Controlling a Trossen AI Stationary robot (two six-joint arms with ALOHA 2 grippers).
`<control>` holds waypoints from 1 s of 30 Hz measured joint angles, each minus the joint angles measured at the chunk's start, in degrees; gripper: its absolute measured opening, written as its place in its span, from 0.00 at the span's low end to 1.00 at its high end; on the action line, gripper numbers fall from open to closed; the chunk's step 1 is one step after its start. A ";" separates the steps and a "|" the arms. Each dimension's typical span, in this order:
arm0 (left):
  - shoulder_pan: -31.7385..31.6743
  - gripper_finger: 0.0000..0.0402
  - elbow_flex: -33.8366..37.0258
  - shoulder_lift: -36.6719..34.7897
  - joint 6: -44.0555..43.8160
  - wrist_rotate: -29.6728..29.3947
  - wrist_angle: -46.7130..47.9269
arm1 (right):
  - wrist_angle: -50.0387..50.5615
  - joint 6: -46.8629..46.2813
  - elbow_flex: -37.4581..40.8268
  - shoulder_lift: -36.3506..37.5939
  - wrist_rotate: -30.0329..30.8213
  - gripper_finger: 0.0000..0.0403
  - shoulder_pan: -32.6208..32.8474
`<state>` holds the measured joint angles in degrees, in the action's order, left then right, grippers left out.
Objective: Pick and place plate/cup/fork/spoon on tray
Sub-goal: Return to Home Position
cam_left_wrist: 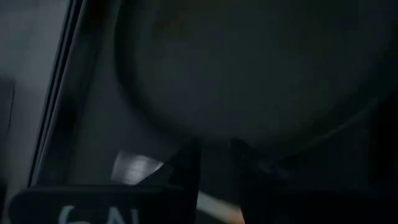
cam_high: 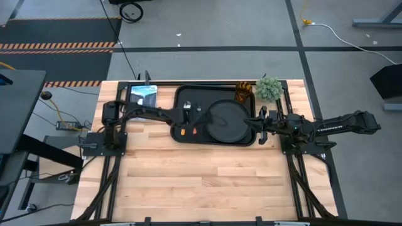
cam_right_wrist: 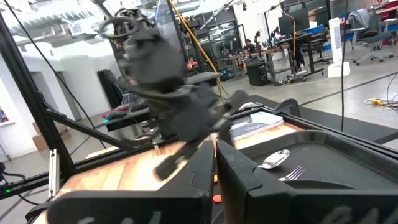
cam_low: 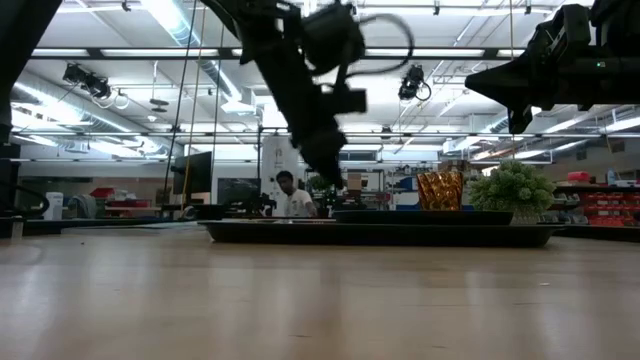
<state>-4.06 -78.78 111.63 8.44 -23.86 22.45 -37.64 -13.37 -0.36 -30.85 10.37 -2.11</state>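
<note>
The black tray (cam_high: pixel 186 94) lies at the table's far middle. The round black plate (cam_high: pixel 229 122) rests flat on its right half and fills the left wrist view (cam_left_wrist: pixel 261 68). The spoon (cam_right_wrist: pixel 273 158) and fork (cam_right_wrist: pixel 292 173) lie on the tray's left half, with their orange handles (cam_high: pixel 187 131) toward the near rim. The amber cup (cam_high: pixel 244 93) stands at the tray's far right corner. My left gripper (cam_high: pixel 196 118) hovers above the utensils, slightly open and empty. My right gripper (cam_high: pixel 259 122) is shut and empty, raised at the tray's right rim.
A small green potted plant (cam_high: pixel 269 88) stands just right of the cup. A book or magazine lies left of the tray at the far edge. Bare wooden tabletop (cam_high: pixel 207 182) stretches along the near side. A person (cam_low: pixel 292 198) sits far off in the room.
</note>
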 joint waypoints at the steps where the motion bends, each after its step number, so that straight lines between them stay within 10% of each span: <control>1: 1.24 0.23 0.00 0.00 1.06 0.16 -2.08 | -0.01 -0.01 -0.01 0.02 0.00 0.06 0.01; 11: 15.80 0.23 -21.55 0.00 0.47 -2.99 19.23 | 0.00 -0.02 -0.02 0.00 -0.01 0.06 -0.01; 25: 24.72 0.23 -48.60 -0.68 -5.69 -4.60 24.39 | -0.03 -0.02 -0.01 0.01 -0.01 0.06 -0.01; 30: 28.55 0.23 -54.30 -3.63 -3.79 -15.18 34.32 | -0.05 -0.01 -0.02 0.00 -0.01 0.06 -0.02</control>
<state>24.50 -133.08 108.01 4.65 -39.04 56.77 -37.69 -13.38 -0.38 -30.85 10.36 -2.13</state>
